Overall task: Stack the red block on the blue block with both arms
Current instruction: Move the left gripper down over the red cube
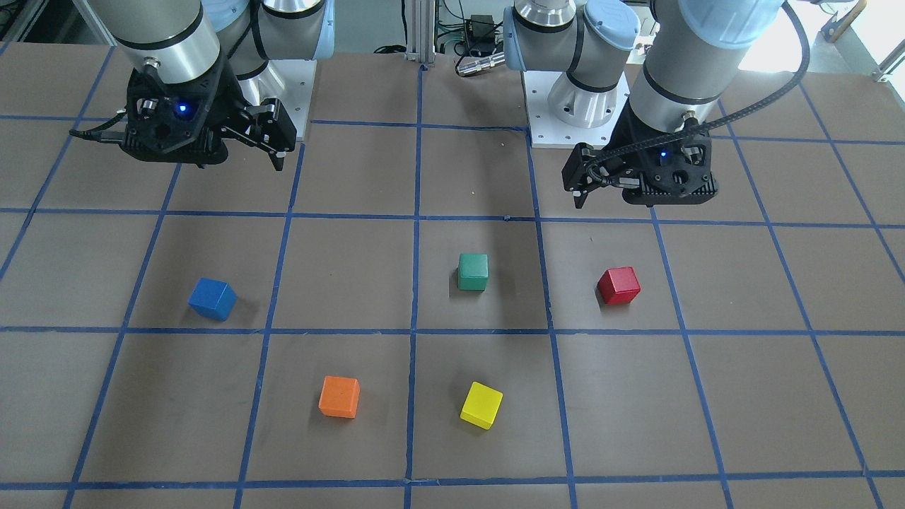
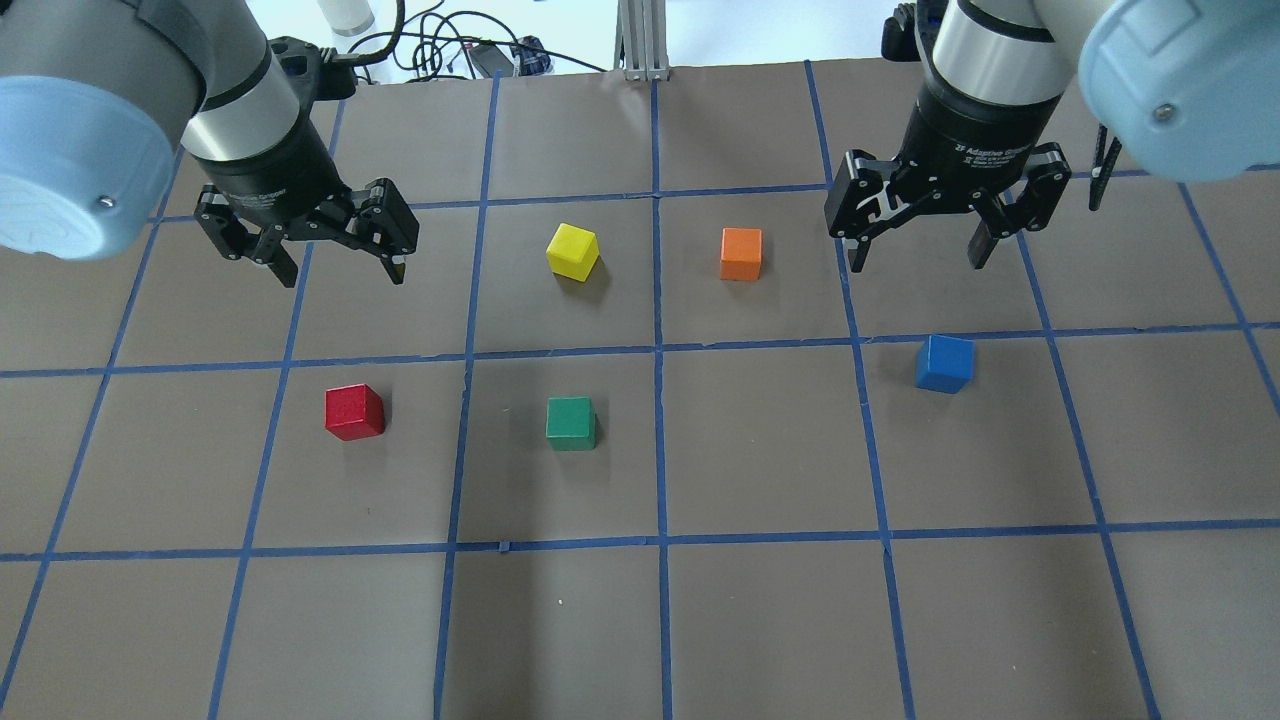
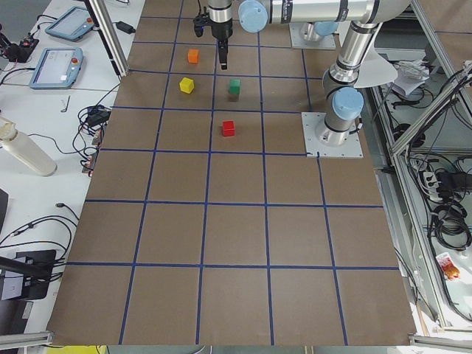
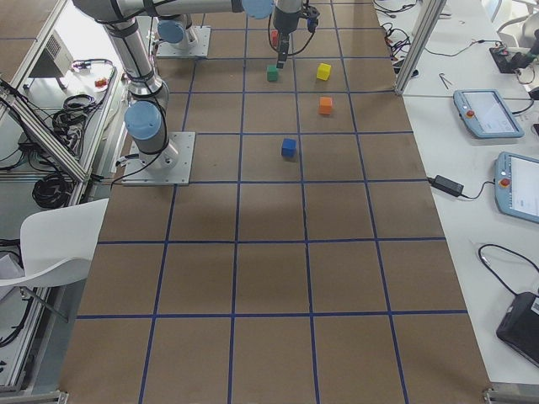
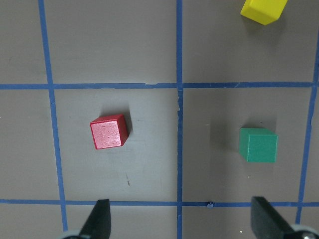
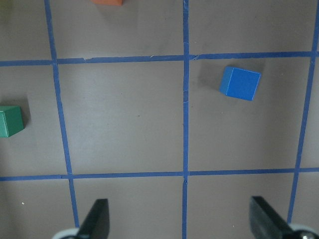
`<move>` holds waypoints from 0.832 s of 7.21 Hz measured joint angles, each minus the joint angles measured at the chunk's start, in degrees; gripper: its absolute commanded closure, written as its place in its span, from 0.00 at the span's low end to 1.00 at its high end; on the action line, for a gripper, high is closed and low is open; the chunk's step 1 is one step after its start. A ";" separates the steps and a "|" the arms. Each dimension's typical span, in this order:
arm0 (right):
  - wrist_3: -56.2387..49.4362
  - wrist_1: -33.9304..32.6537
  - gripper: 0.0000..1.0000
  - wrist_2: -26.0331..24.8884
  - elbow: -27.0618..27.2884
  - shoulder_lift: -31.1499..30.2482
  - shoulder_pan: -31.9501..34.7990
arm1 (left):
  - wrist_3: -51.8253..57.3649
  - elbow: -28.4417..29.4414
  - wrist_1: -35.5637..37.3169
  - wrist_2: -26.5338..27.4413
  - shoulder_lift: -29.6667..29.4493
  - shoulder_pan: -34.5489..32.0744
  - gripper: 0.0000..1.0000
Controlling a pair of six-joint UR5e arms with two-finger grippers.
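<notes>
The red block (image 2: 354,412) lies on the brown table at the left, also in the left wrist view (image 5: 107,133). My left gripper (image 2: 343,272) hangs open and empty above the table, beyond the red block and apart from it. The blue block (image 2: 943,363) lies at the right, also in the right wrist view (image 6: 240,83). My right gripper (image 2: 918,258) hangs open and empty above the table, just beyond the blue block. In the front view the red block (image 1: 619,285) is at the right and the blue block (image 1: 212,298) at the left.
A green block (image 2: 571,422) lies between the red and blue blocks. A yellow block (image 2: 573,250) and an orange block (image 2: 741,253) lie farther out, between the two grippers. Blue tape lines grid the table.
</notes>
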 measured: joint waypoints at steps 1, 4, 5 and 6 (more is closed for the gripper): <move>-0.04 0.08 0.00 0.01 0.01 -0.01 0.01 | -0.18 -0.03 -0.14 0.02 -0.11 -0.01 0.00; -0.07 0.08 0.00 0.33 0.02 0.02 0.00 | -0.07 -1.00 -0.13 0.12 0.00 0.17 0.00; -0.07 0.01 0.00 0.23 0.14 0.11 0.01 | 0.13 -2.26 0.10 0.11 0.51 0.42 0.00; -0.07 -0.04 0.00 0.10 0.20 0.14 0.01 | 0.40 -3.37 0.26 0.15 0.73 0.86 0.00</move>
